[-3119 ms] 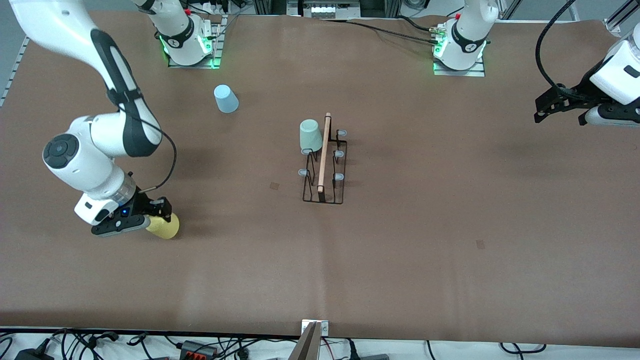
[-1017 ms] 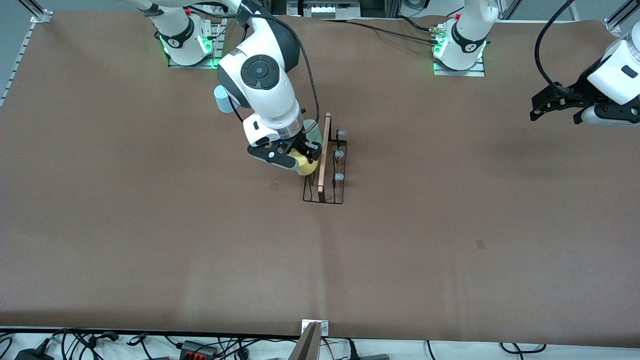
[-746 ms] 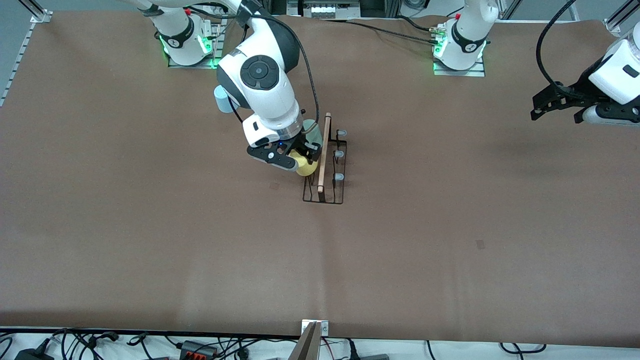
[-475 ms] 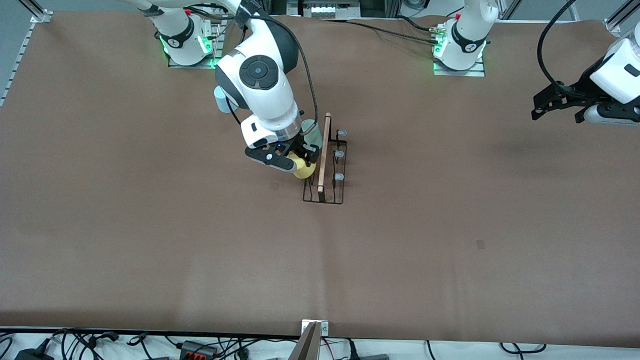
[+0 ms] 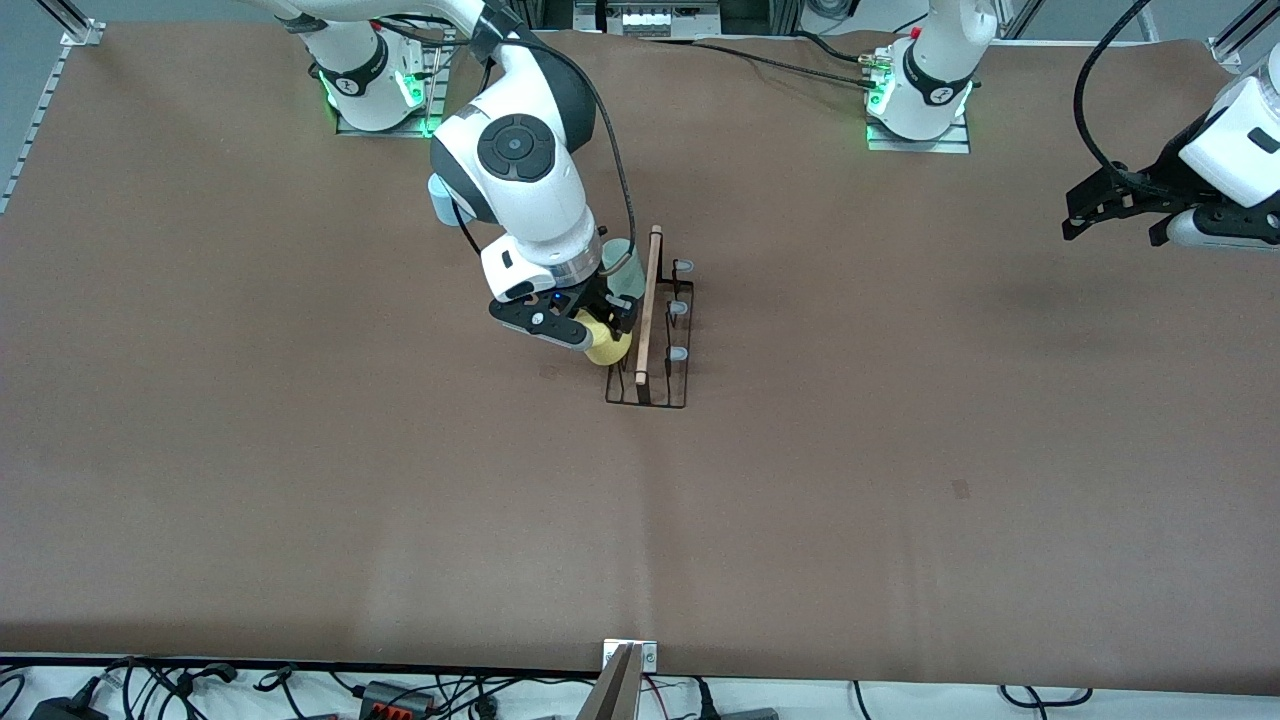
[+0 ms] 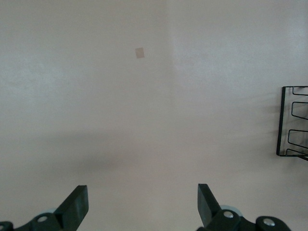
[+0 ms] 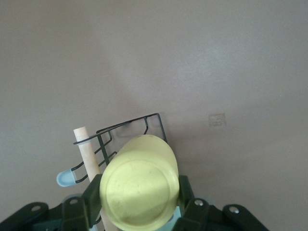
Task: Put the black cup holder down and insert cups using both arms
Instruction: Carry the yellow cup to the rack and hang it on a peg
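The black cup holder [image 5: 648,385] stands mid-table with its wooden rod handle [image 5: 646,305] on top; part of its base shows in the left wrist view [image 6: 292,120]. My right gripper [image 5: 592,325] is shut on the yellow cup [image 5: 607,345] and holds it bottom-up over the rack's prongs on the side toward the right arm's end, close beside the handle. The right wrist view shows that cup [image 7: 139,185] between the fingers above the rack [image 7: 126,132]. The mint green cup [image 5: 625,268] sits on a prong, partly hidden by the arm. The light blue cup [image 5: 441,203] stands near the right arm's base. My left gripper [image 5: 1098,210] is open and waits at the left arm's end of the table.
Pale grey-blue prong tips [image 5: 678,310] stand bare on the rack's side toward the left arm's end. Brown table surface [image 5: 900,450] spreads all round. Cables lie along the table's edge nearest the front camera [image 5: 400,690].
My right arm has carried the yellow cup from the right arm's end of the table to the rack, then eased it a little lower and nearer the front camera. The left arm has barely moved.
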{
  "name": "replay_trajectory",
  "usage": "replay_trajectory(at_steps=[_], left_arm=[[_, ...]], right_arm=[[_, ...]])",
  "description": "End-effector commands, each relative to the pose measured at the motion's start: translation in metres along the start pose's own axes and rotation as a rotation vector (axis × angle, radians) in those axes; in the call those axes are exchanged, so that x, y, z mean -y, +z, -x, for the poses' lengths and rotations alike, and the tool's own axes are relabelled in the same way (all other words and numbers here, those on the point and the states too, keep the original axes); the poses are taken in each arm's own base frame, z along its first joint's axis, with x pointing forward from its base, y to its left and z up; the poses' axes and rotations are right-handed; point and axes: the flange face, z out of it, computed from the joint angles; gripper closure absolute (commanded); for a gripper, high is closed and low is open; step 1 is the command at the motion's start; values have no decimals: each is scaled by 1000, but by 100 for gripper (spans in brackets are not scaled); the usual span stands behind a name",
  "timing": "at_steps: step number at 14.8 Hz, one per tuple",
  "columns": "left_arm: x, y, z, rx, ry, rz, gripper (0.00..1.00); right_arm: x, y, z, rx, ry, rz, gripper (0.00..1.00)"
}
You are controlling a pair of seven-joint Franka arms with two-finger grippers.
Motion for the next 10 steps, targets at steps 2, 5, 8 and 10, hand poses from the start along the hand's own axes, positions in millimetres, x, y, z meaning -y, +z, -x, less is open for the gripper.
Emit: replay_trajectory(at_steps=[2,5,8,10], left_arm=[[0,-6,-4,9,1,24,0],[0,-6,-3,7,0,24,0],[0,-6,-4,9,1,24,0],[0,-6,-4,9,0,24,0]], right_arm=[[5,13,3,-14,-8,10,85],[4,18,2,-14,-11,18,56],[3,17,-1,-13,-2,16,0],[3,12,-2,-19,-12,10,0]])
